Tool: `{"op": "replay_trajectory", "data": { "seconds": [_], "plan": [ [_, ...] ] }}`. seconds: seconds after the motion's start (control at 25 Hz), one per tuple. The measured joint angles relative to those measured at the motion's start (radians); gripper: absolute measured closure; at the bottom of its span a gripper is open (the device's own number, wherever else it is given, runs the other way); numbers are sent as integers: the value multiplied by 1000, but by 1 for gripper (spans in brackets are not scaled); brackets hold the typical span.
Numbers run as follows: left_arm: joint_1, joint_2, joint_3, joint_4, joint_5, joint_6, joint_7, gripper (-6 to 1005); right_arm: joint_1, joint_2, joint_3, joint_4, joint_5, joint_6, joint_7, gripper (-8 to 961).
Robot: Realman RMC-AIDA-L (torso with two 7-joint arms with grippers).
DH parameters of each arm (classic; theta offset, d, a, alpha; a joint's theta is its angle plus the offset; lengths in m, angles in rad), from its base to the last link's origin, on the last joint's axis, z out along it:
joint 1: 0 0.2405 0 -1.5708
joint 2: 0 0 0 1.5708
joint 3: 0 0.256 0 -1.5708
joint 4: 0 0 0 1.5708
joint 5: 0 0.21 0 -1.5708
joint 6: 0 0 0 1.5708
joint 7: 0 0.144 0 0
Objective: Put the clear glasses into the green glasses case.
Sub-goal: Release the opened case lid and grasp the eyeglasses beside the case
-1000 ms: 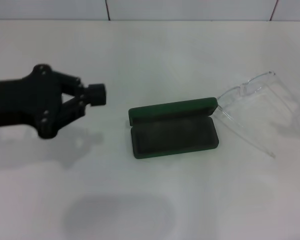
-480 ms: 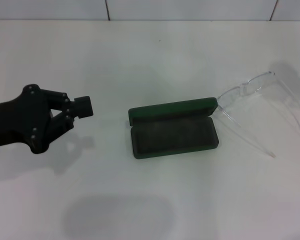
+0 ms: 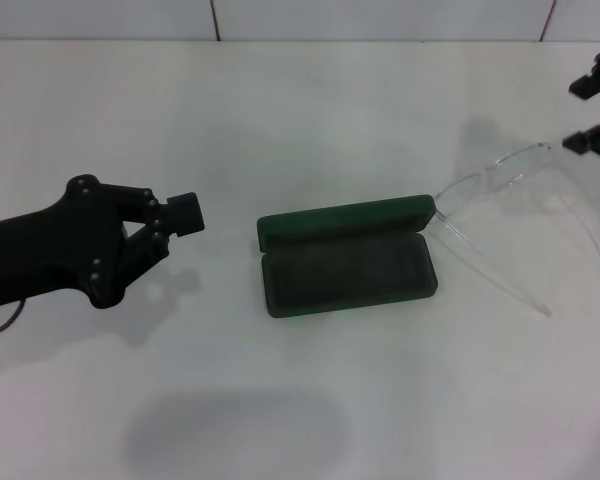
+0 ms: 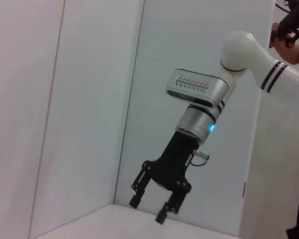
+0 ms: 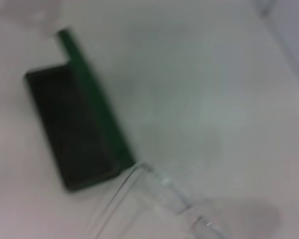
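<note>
Head view: the case lies open near the middle of the white tabletop, its lid standing along the far edge and the dark lined tray facing up. The glasses sit just at the case's 2 o'clock, one end of the clear frame touching or nearly touching the lid's right corner, the arms unfolded and running toward 5 o'clock. The left claw hovers well apart from the case, at its 9 o'clock, fingers pressed together with nothing between them. The right claw shows at the picture's 2 o'clock edge, just beyond the far end of the glasses, at their 1 o'clock; its two fingers stand apart, and it grips nothing.

Left wrist view: the right claw hangs from its arm across the scene, fingers spread and pointing down, well above the tabletop. Neither case nor glasses appear here.

Right wrist view: the case lies open below the camera, green lid wall beside the dark tray. The glasses lie just past the case's near corner, the clear frame very close to it; contact cannot be judged.
</note>
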Motion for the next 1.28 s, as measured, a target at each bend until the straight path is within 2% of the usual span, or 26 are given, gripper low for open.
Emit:
{"op": "replay_trajectory", "data": {
  "seconds": [0.08,0.2,0.36,0.44,0.6,0.68,1.0,1.28],
  "plan": [
    [0,-2,0,-18,-4,-2,13,968,20,1,-43,13,-28,-7,-38,319],
    [3,-9,-6,-46,-8,-2,35,968,45,16,-122,16,-84,-1,-101,320],
    [6,-28,-23,-59,-9,-2,56,968,80,34,-203,38,-137,10,-134,321],
    [5,-31,-26,-65,-9,-2,57,968,96,49,-230,58,-182,40,-146,321],
    [1,-32,-26,-88,-19,-2,58,968,109,95,-260,73,-263,95,-194,322],
    [3,-32,-27,-95,-27,-2,58,968,111,110,-285,85,-289,119,-218,322],
    [7,-33,-27,-124,-34,-4,81,968,110,114,-364,123,-315,234,-242,324],
    [8,-33,-27,-127,-34,-6,86,968,115,117,-377,147,-314,252,-243,325]
  ]
}}
